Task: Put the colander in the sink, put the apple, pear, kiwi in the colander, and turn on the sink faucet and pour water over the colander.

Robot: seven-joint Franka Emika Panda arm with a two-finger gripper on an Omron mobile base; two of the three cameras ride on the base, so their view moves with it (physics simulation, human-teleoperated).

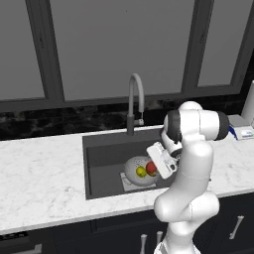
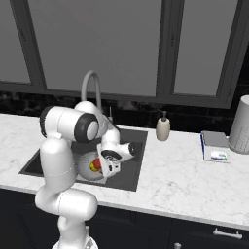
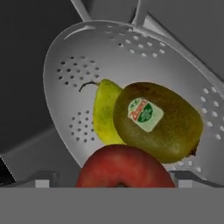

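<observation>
The white arm covers the right part of the sink [image 1: 101, 163] in the left base view and its left part in the right base view, but most of the colander [image 1: 133, 169] shows past the hand in the left one. The gripper [image 1: 159, 166] hangs low over the bowl; its fingertips are hidden behind the hand's white housing, but the hand view shows the apple held between them.

In the hand view the colander [image 3: 131, 57] is a smooth, light grey bowl with clusters of small round holes, its rim cut off at the right edge. Two fruits, the pear and the kiwi, lie in it, touching one another, with the apple held above. The apple [image 3: 124, 168] is glossy red and cut off at the bottom by the grey band. The kiwi [image 3: 175, 127] is an olive-brown oval with a dull skin and a small green-and-white sticker whose red lettering reads 'Zespri'. The pear [image 3: 103, 113] is yellow-green with a thin curved dark stem, and half of it is hidden behind the kiwi.

The colander sits in the dark grey rectangular basin on a light grey plate, set in a veined white marble counter [image 1: 39, 173]. The grey gooseneck sink faucet [image 1: 135, 101] arches at the far rim. A beige soap dispenser [image 2: 163, 127] stands on the counter to the right of the sink.
</observation>
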